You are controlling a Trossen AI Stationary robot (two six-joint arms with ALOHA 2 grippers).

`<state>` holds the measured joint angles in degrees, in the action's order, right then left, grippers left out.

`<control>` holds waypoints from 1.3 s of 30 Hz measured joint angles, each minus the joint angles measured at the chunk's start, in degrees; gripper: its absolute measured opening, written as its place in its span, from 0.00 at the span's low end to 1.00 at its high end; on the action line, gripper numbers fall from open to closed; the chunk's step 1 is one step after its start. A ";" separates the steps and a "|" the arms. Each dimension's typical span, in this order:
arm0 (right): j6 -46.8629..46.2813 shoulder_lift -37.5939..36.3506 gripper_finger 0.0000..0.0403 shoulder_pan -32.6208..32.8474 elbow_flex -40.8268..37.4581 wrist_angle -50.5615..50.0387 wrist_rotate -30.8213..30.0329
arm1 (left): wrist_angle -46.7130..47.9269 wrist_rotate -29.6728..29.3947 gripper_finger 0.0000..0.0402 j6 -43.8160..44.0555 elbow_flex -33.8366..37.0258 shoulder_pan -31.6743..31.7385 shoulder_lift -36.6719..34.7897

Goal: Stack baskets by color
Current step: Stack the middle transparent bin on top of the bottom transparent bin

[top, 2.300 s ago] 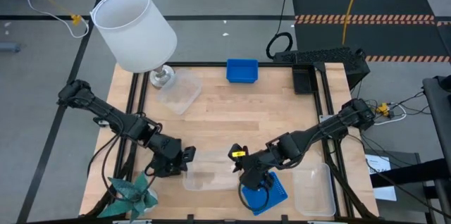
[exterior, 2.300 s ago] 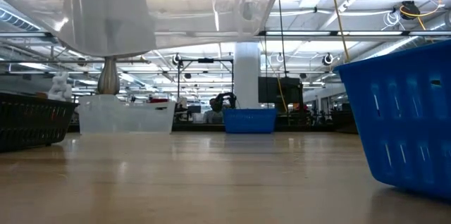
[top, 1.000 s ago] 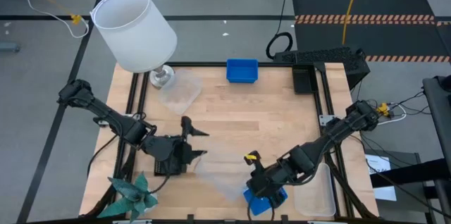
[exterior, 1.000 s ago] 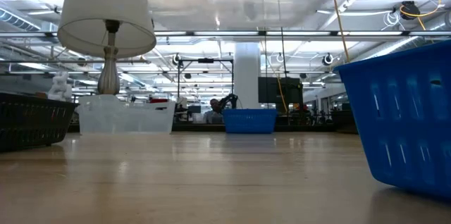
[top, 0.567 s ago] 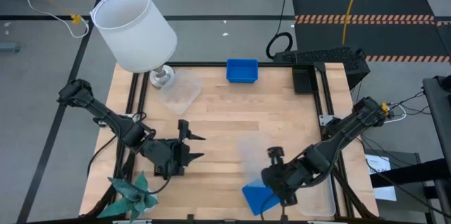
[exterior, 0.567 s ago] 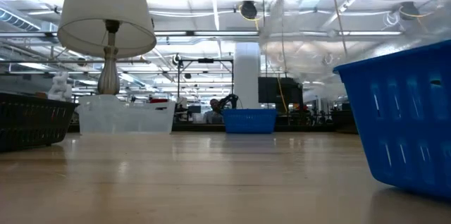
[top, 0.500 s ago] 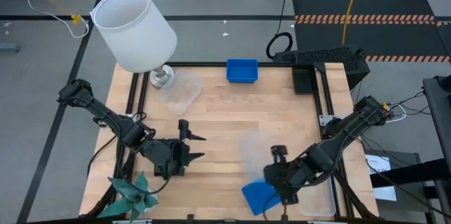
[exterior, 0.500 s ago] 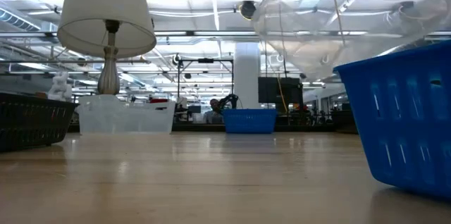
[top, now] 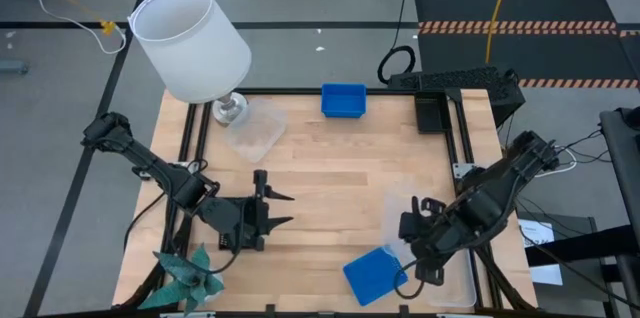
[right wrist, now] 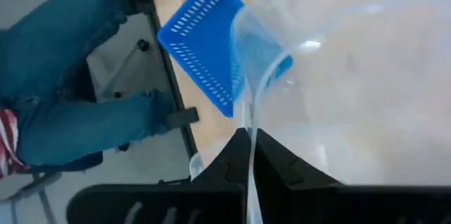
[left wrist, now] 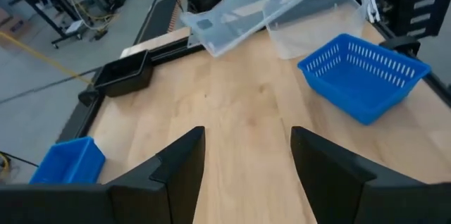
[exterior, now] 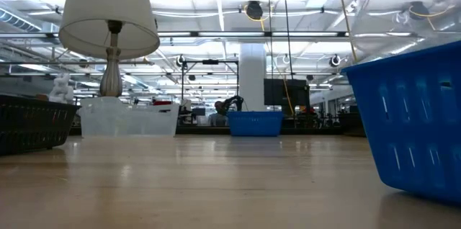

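My right gripper is shut on a clear basket, held tilted above the table's near right, over a second clear basket. The held basket also shows in the left wrist view and high in the low view. A blue slotted basket rests on its base near the front edge. My left gripper hovers open at the near left, with nothing between its fingers. My right gripper pinches the clear basket's thin wall at the rim, one finger on the inside and one on the outside. The fingers come steeply from above. The basket is lifted clear of the table and hangs tilted.
At the far edge stand a solid blue basket, a black basket and a third clear basket beside the white lamp. A teal paper plant sits at the near left corner. A person's leg is beside the table.
My right gripper has carried the clear basket from the table's near middle toward the right edge and upward, rolling its wrist, so the basket has tipped and now hangs over the clear basket at the right. The blue slotted basket stayed in place.
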<state>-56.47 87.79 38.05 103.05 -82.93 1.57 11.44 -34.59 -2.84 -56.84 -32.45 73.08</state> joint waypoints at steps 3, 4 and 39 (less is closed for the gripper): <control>-3.68 -0.07 0.00 0.53 2.31 -5.37 0.07 | -0.74 0.02 0.53 3.05 0.00 0.00 0.00; -5.30 -0.09 0.00 1.03 2.90 -6.62 0.16 | -0.87 0.02 0.53 4.22 0.00 0.00 0.00; -6.64 10.61 0.00 6.47 4.89 -7.11 -2.48 | -22.64 17.69 0.81 -13.30 -25.13 4.06 30.75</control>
<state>-63.12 98.40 44.53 107.94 -90.04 -0.90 -11.20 -16.90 -16.14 -81.97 -28.39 103.83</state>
